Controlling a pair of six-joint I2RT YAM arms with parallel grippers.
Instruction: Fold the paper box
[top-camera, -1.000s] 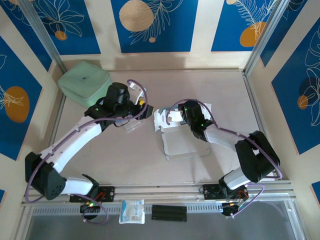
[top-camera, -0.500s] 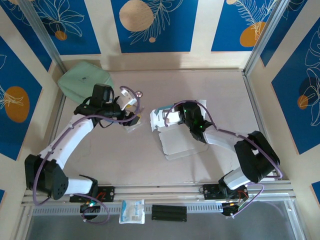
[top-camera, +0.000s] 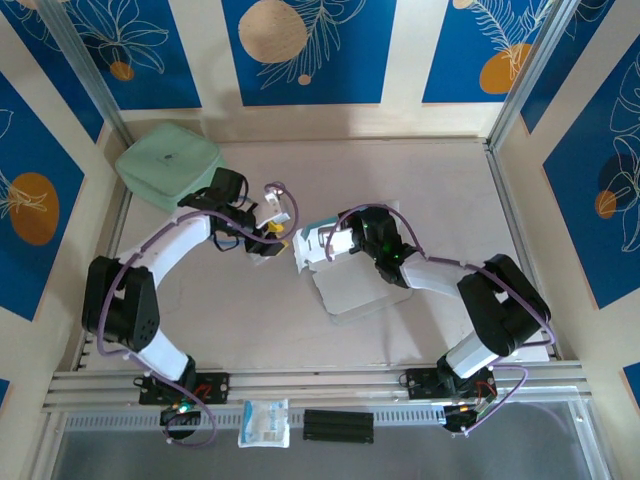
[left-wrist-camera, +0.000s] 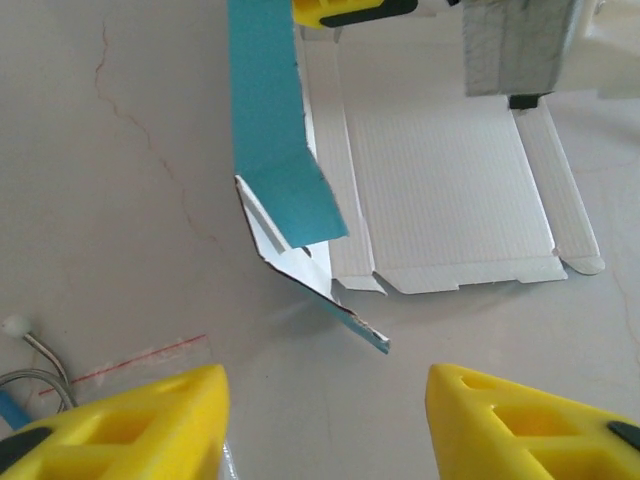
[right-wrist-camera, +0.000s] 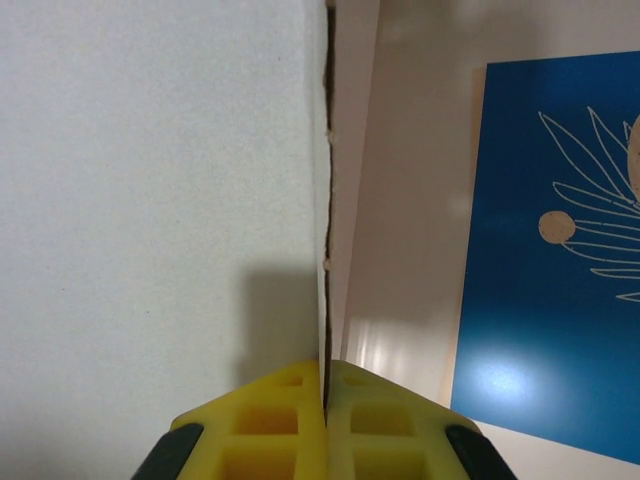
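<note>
**So the paper box (top-camera: 352, 290) is mostly flat, with one flap standing up**

Okay, the box lies about mid-bench (top-camera: 250, 330), a little to the right, white face up with its side flaps spread flat. Its left end is lifted. In the left wrist view a teal-backed strip stands up off the white panel and kinks near the bottom, and one corner touches the bench.

The right pincer (right-wrist-camera: 325, 400) is clenched on the card, both yellow fingertips pressed together with the card's edge running straight between them. From above it sits at the raised left end of the box, and its arm reaches in over the flat part.

The left pincer (left-wrist-camera: 325, 400) is released. Its yellow fingers are spread wide with nothing between them, just left of the raised flap and facing it. So that upright teal strip stands between it and the flat white panel.

Other stuff around:
- a clear plastic packet (left-wrist-camera: 140, 358) with a red strip along its edge lies on the bench right by the left pincer
- a mint-green case (top-camera: 168, 165) sits in the far left corner, well apart from the box
- a small pale packet (top-camera: 263, 422) and a black strip (top-camera: 338, 425) lie on the rail at the near edge, between the arm bases
</note>
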